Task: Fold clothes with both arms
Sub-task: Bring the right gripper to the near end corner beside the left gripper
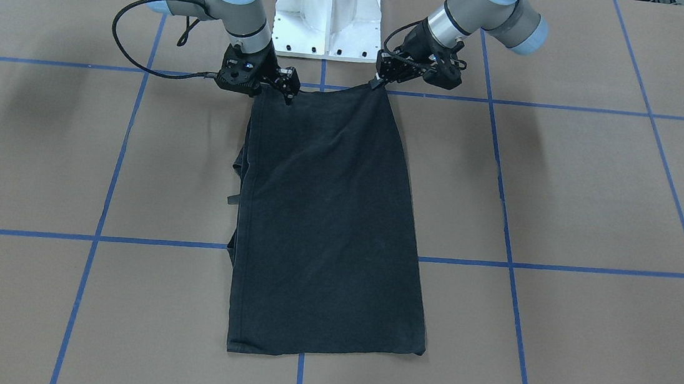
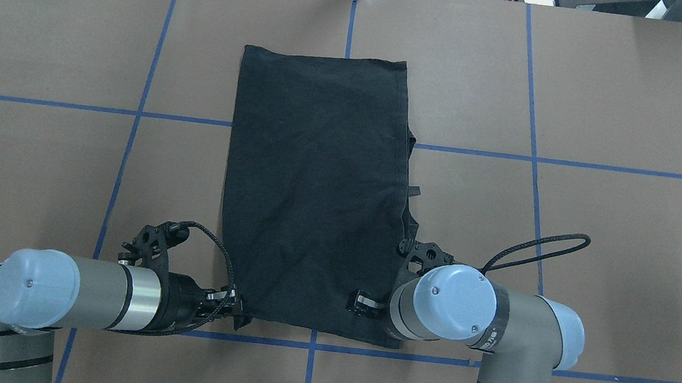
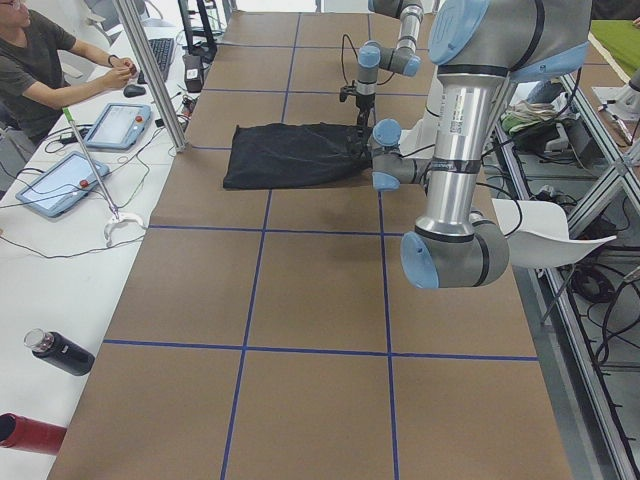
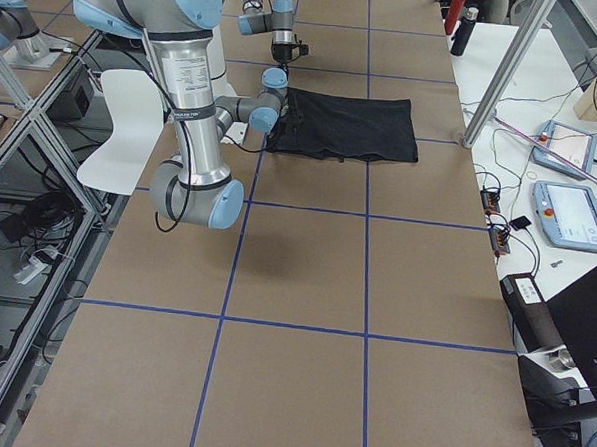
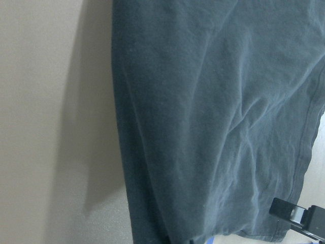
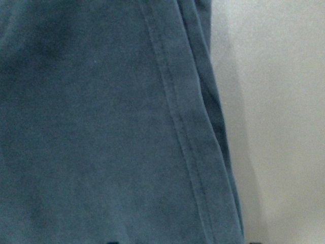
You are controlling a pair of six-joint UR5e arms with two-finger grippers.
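Both claws (left (image 1: 379, 81), right (image 1: 289, 95)) pinch T-shirt (image 1: 327, 216) corners.

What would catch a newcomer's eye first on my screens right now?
The black T-shirt, folded into a long dark strip, lies mid-table across the brown paper table cover with its blue tape grid. Both silver-grey arms meet it at its robot-side edge: the left gripper at one corner, the right gripper at the other, each seemingly pinching the cloth.

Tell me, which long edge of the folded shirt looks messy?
The edge by the right pincer: the black T-shirt shows bunched layers sticking out there; the other long edge is straight.
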